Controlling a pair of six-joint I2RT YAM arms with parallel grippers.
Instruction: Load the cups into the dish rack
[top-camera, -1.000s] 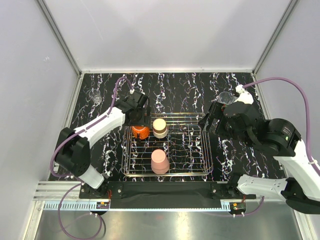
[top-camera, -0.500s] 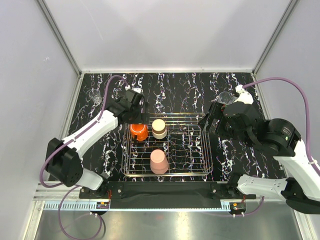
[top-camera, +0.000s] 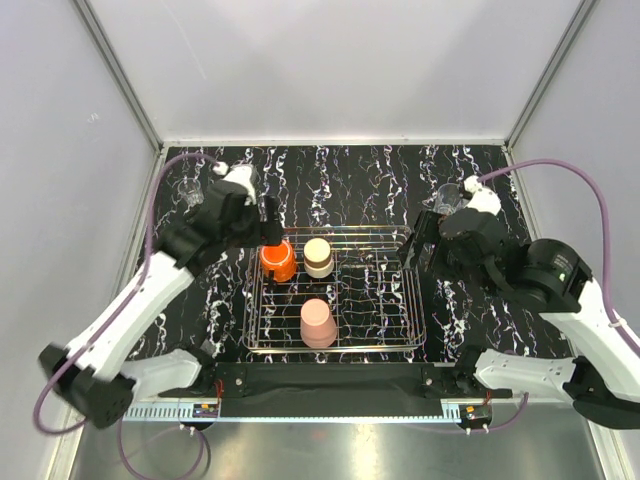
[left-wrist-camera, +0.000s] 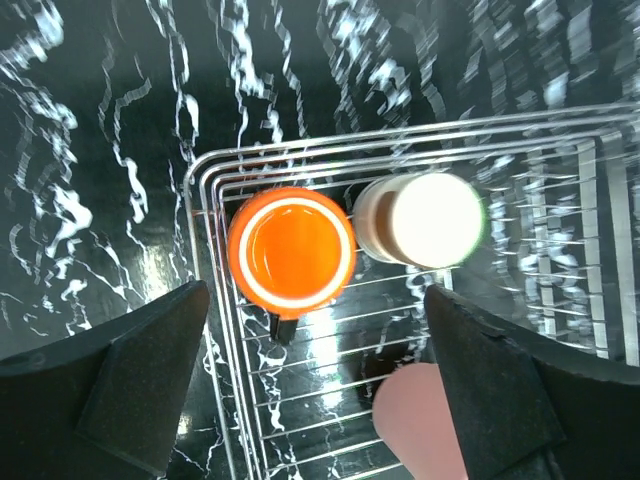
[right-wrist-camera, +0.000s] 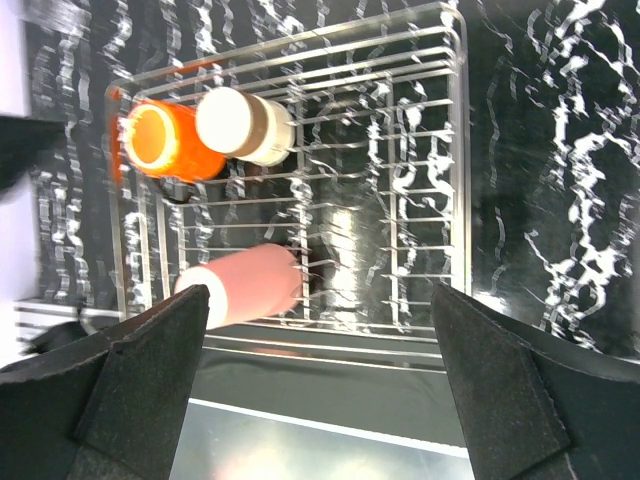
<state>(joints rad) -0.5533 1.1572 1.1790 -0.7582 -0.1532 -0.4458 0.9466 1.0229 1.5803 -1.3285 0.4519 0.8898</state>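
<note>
The dish rack (top-camera: 330, 347) lies mid-table and holds the orange cup (top-camera: 278, 261), the cream cup with a brown band (top-camera: 319, 256) and the pale pink tumbler (top-camera: 319, 322). One clear glass (top-camera: 190, 193) stands on the table at the far left. The other clear glass (top-camera: 449, 196) stands at the far right, partly hidden behind my right wrist. My left gripper (top-camera: 266, 230) is open and empty above the rack's far left corner, over the orange cup (left-wrist-camera: 291, 249). My right gripper (top-camera: 413, 250) is open and empty above the rack's right rim (right-wrist-camera: 460, 150).
The table is black marble-patterned with grey walls on three sides. A metal rail (top-camera: 330, 410) runs along the near edge. The rack's right half holds no cups. Purple cables loop from both arms.
My left arm has lifted and is still over the orange cup, which stays in the rack. My right arm has barely moved.
</note>
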